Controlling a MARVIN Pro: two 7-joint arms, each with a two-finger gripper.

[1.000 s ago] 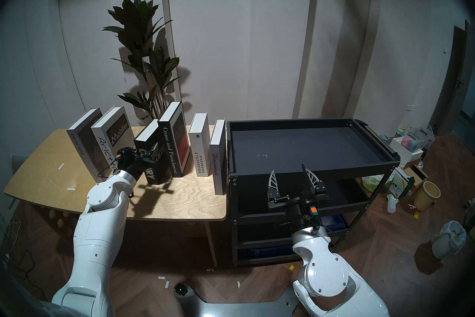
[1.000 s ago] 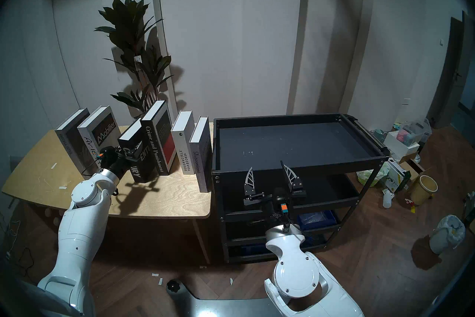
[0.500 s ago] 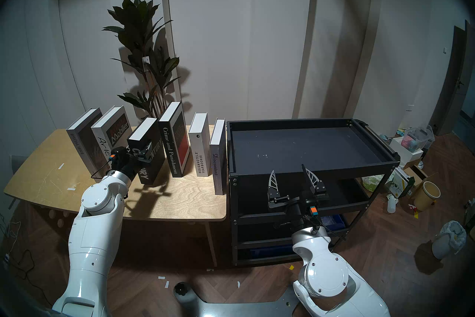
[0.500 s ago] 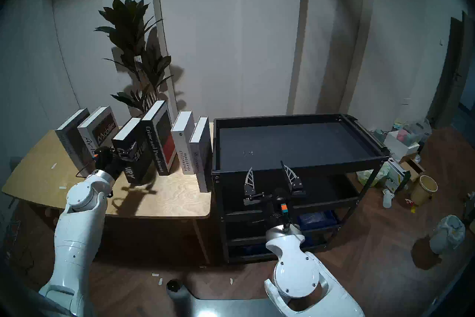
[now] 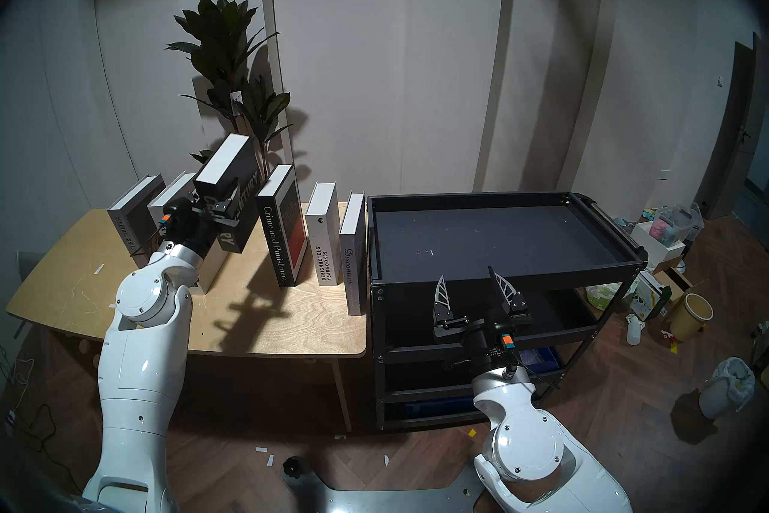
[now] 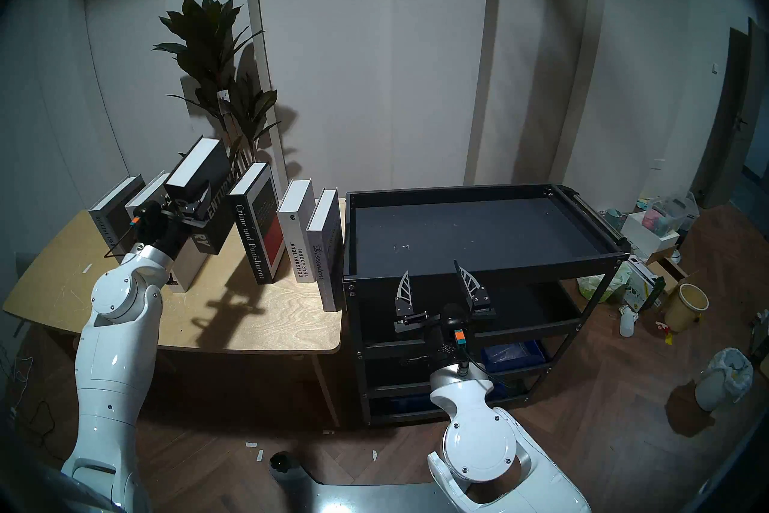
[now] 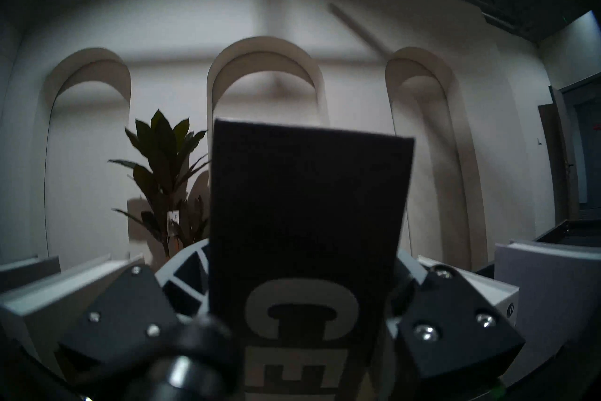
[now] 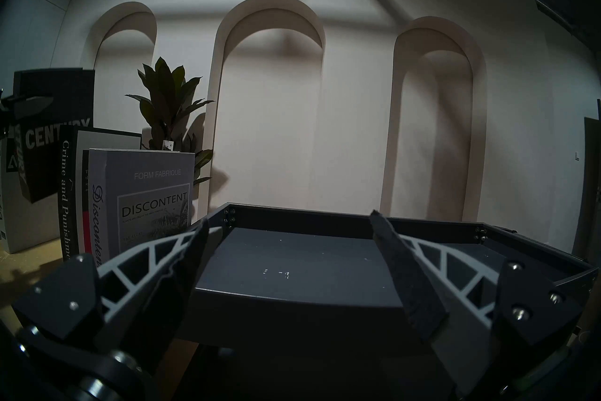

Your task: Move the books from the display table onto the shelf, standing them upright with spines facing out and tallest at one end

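The thick black hardback CENTURY book [image 5: 226, 183] is clamped at its spine by the left gripper [image 5: 219, 208], clear above the light plywood table [image 5: 291, 329]. The carry toward 3 o'clock should be kept upright, above the black metal cart's raised rim [image 5: 499, 278]. The right gripper [image 5: 478, 285] is spread wide, empty.

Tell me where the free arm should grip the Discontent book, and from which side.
Grip the Discontent book across its spine, pinching both covers, coming from the front. It stands upright at the table's end, spine facing the robot. Its far cover sits close to the shelf, so finger room looks tight.
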